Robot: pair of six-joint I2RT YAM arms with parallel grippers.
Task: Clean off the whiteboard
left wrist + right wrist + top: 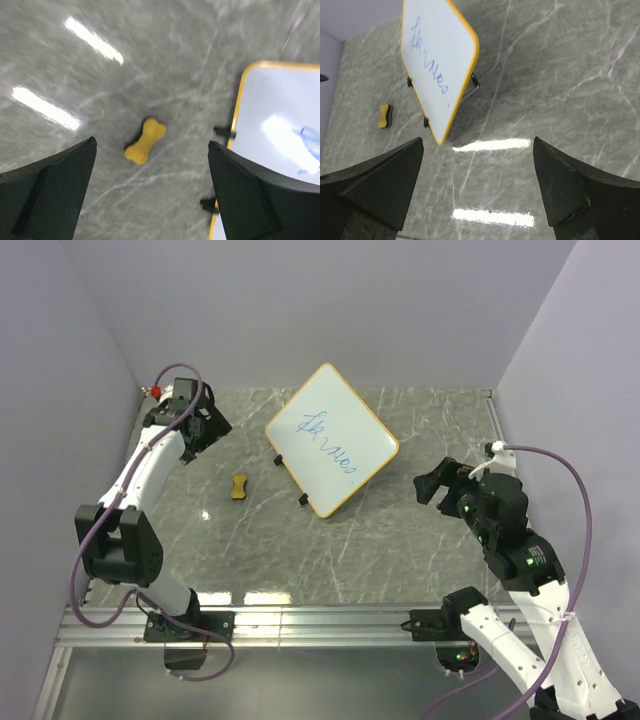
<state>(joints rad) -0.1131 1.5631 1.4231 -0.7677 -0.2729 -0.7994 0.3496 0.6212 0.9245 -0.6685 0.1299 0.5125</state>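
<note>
The whiteboard (pixel 332 438) stands tilted on small black feet in the middle of the marble table, with an orange-yellow frame and blue scribbles on its face. It also shows in the left wrist view (pixel 280 145) and the right wrist view (pixel 436 60). A small yellow bone-shaped eraser (pixel 238 486) lies flat to the board's left, also in the left wrist view (pixel 145 140) and the right wrist view (pixel 385 116). My left gripper (pixel 205 428) is open and empty, raised above the table behind the eraser. My right gripper (pixel 438 483) is open and empty, to the right of the board.
Lilac walls close the table on the left, back and right. A metal rail (pixel 320 620) runs along the near edge by the arm bases. Purple cables loop off both arms.
</note>
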